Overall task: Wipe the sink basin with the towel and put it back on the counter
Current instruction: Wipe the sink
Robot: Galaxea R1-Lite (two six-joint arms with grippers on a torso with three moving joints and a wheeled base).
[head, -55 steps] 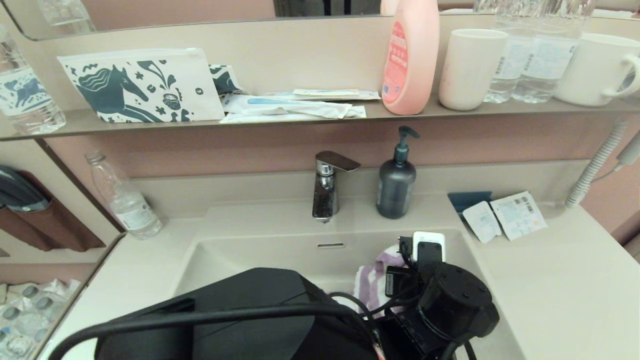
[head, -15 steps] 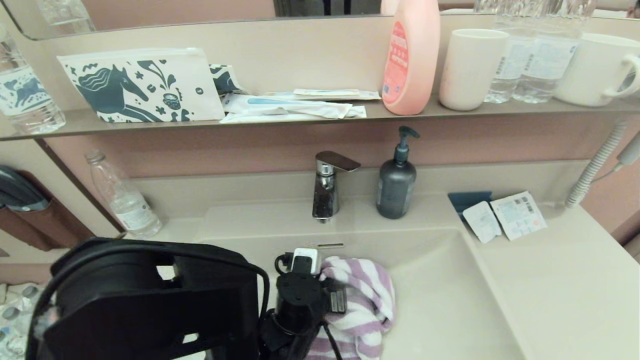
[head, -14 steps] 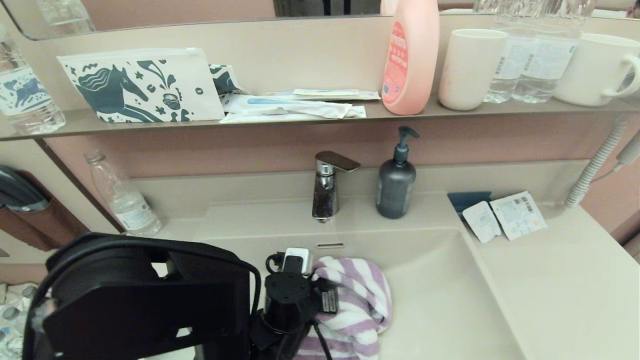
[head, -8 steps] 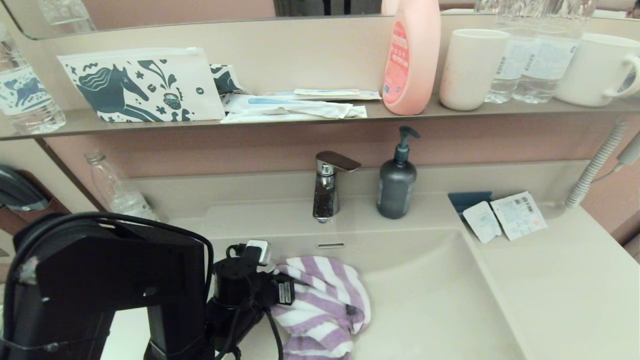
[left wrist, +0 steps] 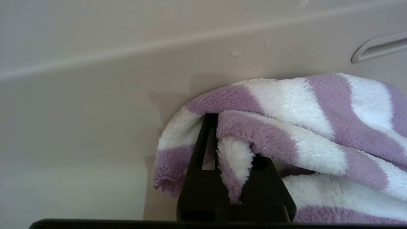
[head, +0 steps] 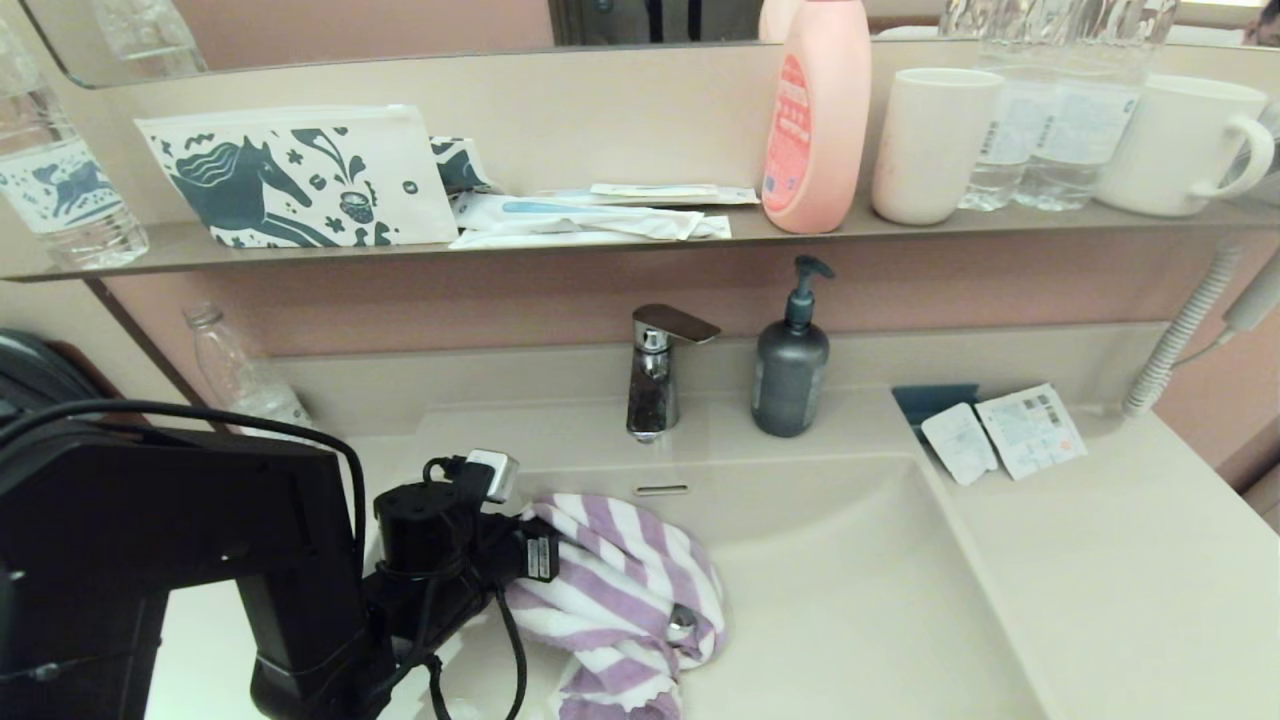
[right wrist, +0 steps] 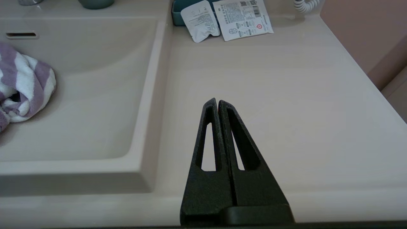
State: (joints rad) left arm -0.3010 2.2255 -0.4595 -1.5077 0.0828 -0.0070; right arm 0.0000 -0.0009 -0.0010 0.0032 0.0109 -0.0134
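Left gripper point(left wrist: 233, 159) pinching bunched towel point(head: 620, 590) at sink basin point(head: 860, 600) left-rear corner; right gripper point(right wrist: 218, 105) closed, hovering over counter point(right wrist: 286, 95).

Left hand point(left wrist: 233, 140) dragged towel point(head: 620, 590) leftward across sink basin point(head: 860, 600).

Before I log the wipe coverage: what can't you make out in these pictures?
- Drain plug: partly hidden by the towel.
- Sink basin near-left floor: head view, blocked by the left arm and left tool.
- Sachet print: too small.
- Right tool: outside the head view.
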